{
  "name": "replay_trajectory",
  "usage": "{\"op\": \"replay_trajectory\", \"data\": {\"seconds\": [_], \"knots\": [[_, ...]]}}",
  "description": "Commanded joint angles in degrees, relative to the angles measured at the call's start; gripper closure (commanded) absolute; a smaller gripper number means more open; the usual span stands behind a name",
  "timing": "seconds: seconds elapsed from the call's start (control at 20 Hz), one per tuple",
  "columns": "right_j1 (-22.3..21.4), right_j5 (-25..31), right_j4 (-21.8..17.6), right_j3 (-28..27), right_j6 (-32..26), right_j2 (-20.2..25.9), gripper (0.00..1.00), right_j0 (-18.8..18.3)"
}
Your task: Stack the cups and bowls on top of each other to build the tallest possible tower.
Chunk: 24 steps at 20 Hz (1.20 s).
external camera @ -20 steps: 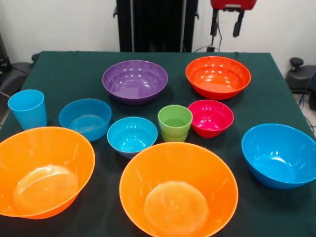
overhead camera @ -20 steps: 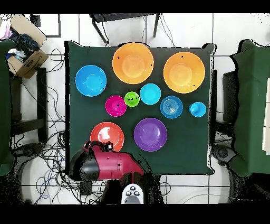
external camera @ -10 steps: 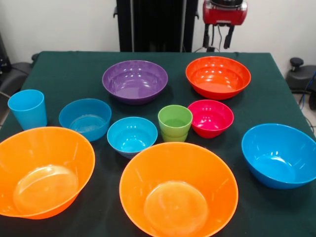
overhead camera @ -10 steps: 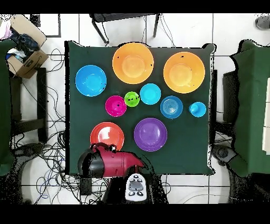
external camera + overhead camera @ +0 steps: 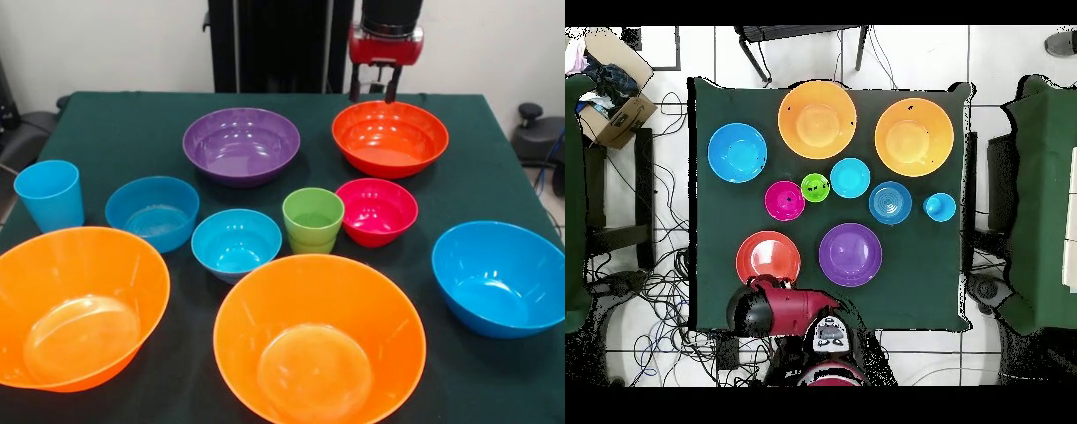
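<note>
All bowls and cups stand apart on the green table; none is nested, so no tower shows. My gripper (image 5: 372, 88) is open and empty, just above the far rim of the red-orange bowl (image 5: 389, 137) (image 5: 768, 257). The purple bowl (image 5: 241, 144) is left of it. The pink-red bowl (image 5: 377, 210) and lime green cup (image 5: 312, 219) stand mid-table. The light blue cup (image 5: 49, 194) is far left. Blue bowls (image 5: 152, 212) (image 5: 236, 243) (image 5: 500, 276) and two big orange bowls (image 5: 75, 305) (image 5: 318, 340) fill the front. The arm's head (image 5: 755, 308) shows overhead.
The black pedestal (image 5: 281, 44) stands behind the table's far edge. In the overhead view a cardboard box (image 5: 610, 88) sits on a stand at the upper left, other green-covered tables flank the table (image 5: 705, 250), and cables lie on the floor near the robot's base.
My gripper has come down and moved left in the front view, from above the table's far right edge to the red-orange bowl's far rim. Bowls and cups have not moved.
</note>
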Motion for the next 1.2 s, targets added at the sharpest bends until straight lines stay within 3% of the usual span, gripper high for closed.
{"op": "replay_trajectory", "data": {"seconds": [0.05, 1.2], "knots": [[5.9, -5.3, -4.1, -3.1, 5.8, 1.6, 0.0, -1.6], [10.2, -8.3, -6.2, -5.6, 6.5, 0.9, 0.0, -2.3]]}}
